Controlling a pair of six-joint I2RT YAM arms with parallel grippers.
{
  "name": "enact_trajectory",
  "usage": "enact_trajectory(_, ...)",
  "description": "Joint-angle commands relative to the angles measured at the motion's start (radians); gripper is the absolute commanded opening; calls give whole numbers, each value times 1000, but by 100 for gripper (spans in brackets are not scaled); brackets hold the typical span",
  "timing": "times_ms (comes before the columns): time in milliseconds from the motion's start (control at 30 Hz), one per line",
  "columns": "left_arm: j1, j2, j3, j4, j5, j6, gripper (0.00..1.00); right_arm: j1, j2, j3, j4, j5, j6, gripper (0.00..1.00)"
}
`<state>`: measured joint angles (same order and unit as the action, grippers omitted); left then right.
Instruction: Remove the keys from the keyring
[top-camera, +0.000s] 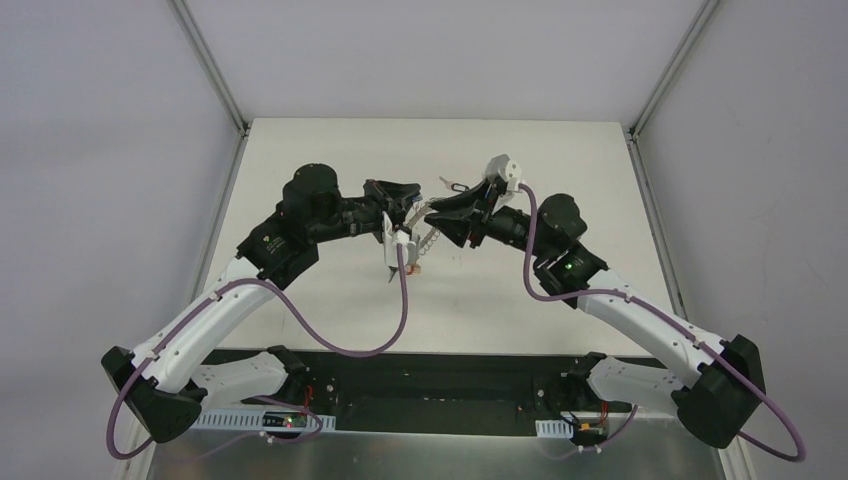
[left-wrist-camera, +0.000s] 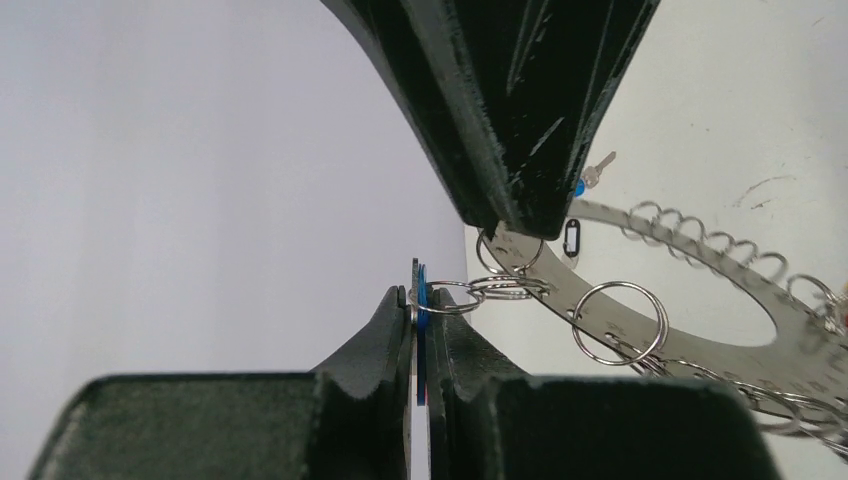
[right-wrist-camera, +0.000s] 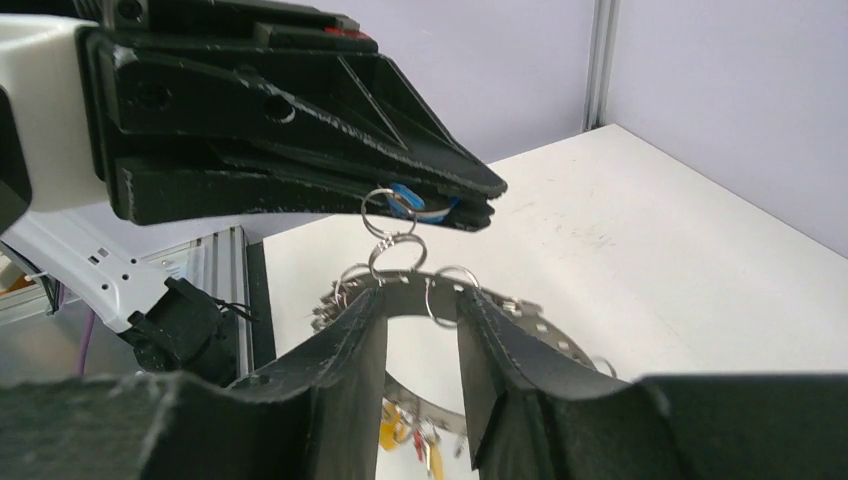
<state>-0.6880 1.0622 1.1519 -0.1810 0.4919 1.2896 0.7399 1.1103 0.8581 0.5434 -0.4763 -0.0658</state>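
the keyring (left-wrist-camera: 650, 260) is held above the tabletop (right-wrist-camera: 640, 230), its flat band sloping from mid-frame to the lower right in the left wrist view. the right gripper (right-wrist-camera: 415, 300) has its jaws part open astride the ring's band. just beside it, the left gripper (left-wrist-camera: 418, 300) has its jaws clenched on a blue-tagged key (left-wrist-camera: 421, 280), the tag standing upright and chained to the ring by split rings (left-wrist-camera: 500, 288).

Left arm (top-camera: 200, 320): rises from near edge by near-left corner, elbow high, forearm reaching right toward tabletop middle. Wrist rolled, white camera housing turned toward near edge. Left gripper (left-wrist-camera: 418, 300): fingers pressed together on blue tag (right-wrist-camera: 408, 198).

Right arm (top-camera: 650, 320): mirrored pose from near-right corner, forearm reaching left, camera housing toward far edge. Right gripper (right-wrist-camera: 422, 300): fingers narrowly apart, tips straddling keyring (left-wrist-camera: 660, 262) band; pad contact unclear.

Gripper tips nearly meet above tabletop middle.
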Motion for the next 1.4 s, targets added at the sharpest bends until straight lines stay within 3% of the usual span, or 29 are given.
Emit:
enact_trajectory(0, -10, -42, 14, 44, -9, -19, 0, 13, -46, -22, 36, -2, -44, 38)
enact_trajectory(367, -13, -46, 3, 31, -11, -19, 0, 89, -29, -42, 100, 67, -144, 39)
enact_trajectory(1133, -14, -39, 8, 32, -4, -16, 0, 126, 54, 43, 156, 159, -152, 40)
enact_trajectory(1367, -13, -36, 6, 31, -1, -12, 0, 129, 68, 59, 163, 163, -154, 30)
